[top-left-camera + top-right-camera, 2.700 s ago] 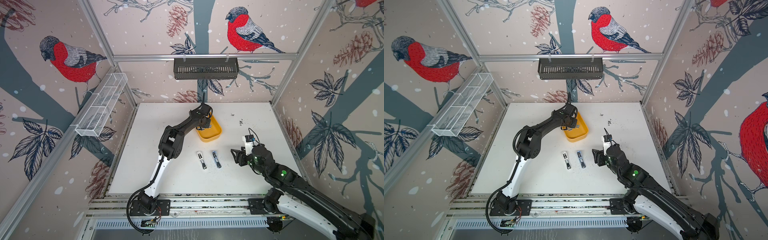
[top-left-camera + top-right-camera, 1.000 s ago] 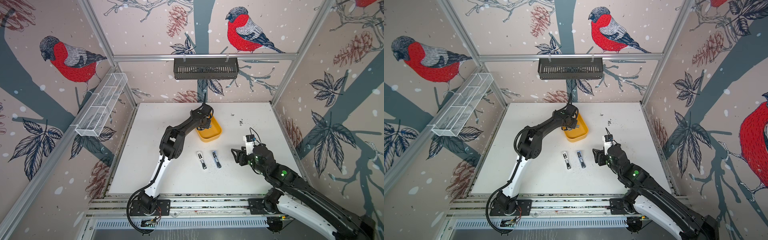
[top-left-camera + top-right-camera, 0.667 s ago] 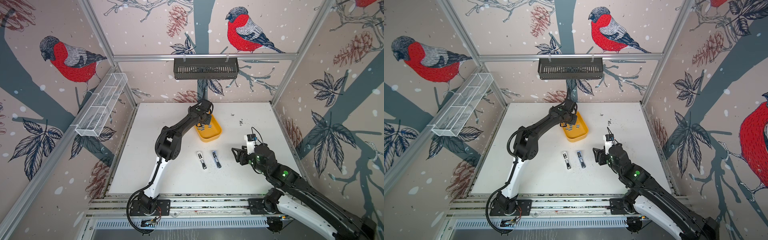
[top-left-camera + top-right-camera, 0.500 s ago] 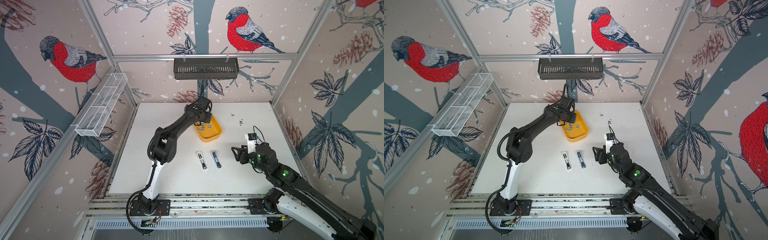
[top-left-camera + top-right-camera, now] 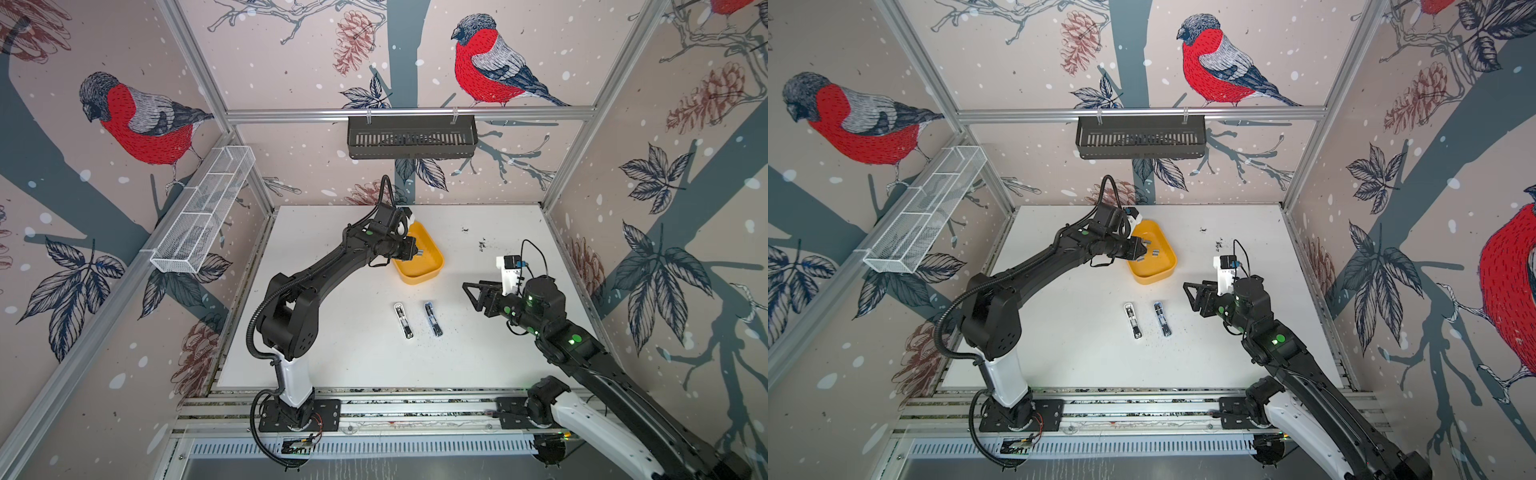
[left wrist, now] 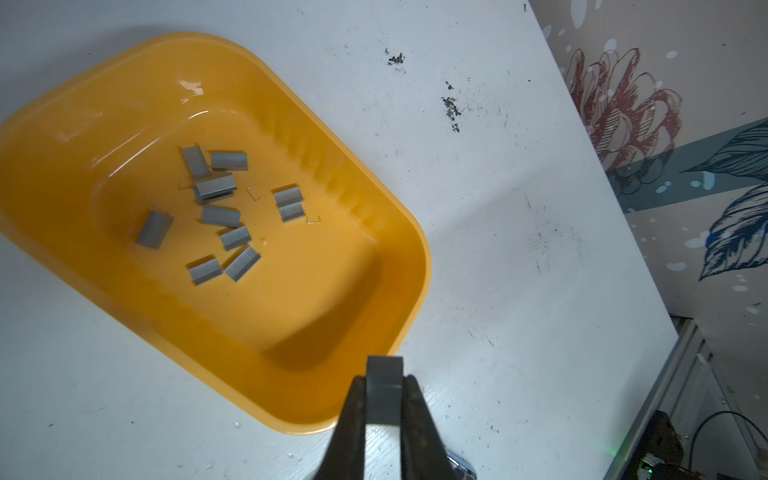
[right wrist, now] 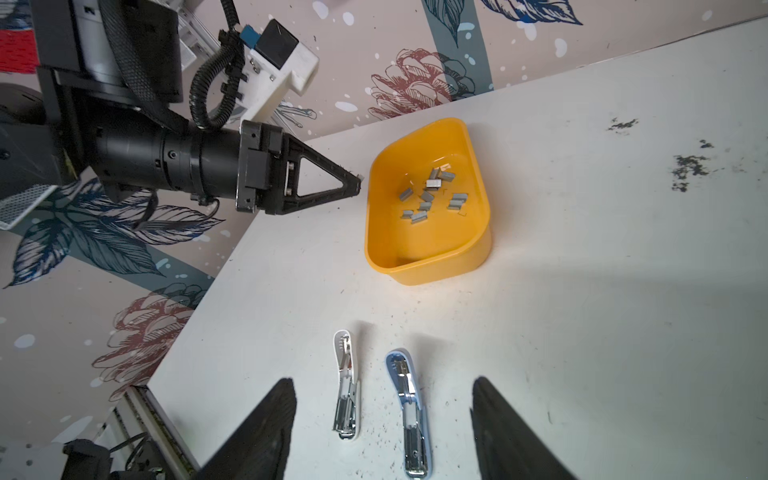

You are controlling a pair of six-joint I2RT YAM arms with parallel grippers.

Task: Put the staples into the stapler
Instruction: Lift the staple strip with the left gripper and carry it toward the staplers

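Several grey staples [image 6: 220,216] lie loose in a yellow tray [image 6: 374,208]. My left gripper [image 6: 384,380] is shut on one grey staple strip [image 6: 384,399] and hangs above the tray's rim. In both top views the left gripper [image 5: 415,249] [image 5: 1144,250] is at the tray's left side. A white stapler [image 5: 403,320] and a blue stapler [image 5: 433,318] lie flipped open side by side in front of the tray. My right gripper [image 7: 383,380] is open and empty. It hovers to the right of the staplers [image 5: 1162,318], pointing at them.
The yellow tray [image 5: 432,272] sits at the back middle of the white table. Dark specks [image 5: 482,244] mark the table right of it. A black basket [image 5: 411,137] hangs on the back wall and a white wire rack [image 5: 203,212] on the left wall.
My left gripper has risen out of the tray with a staple strip in it, and the arm's elbow has swung left. The right arm has barely moved.
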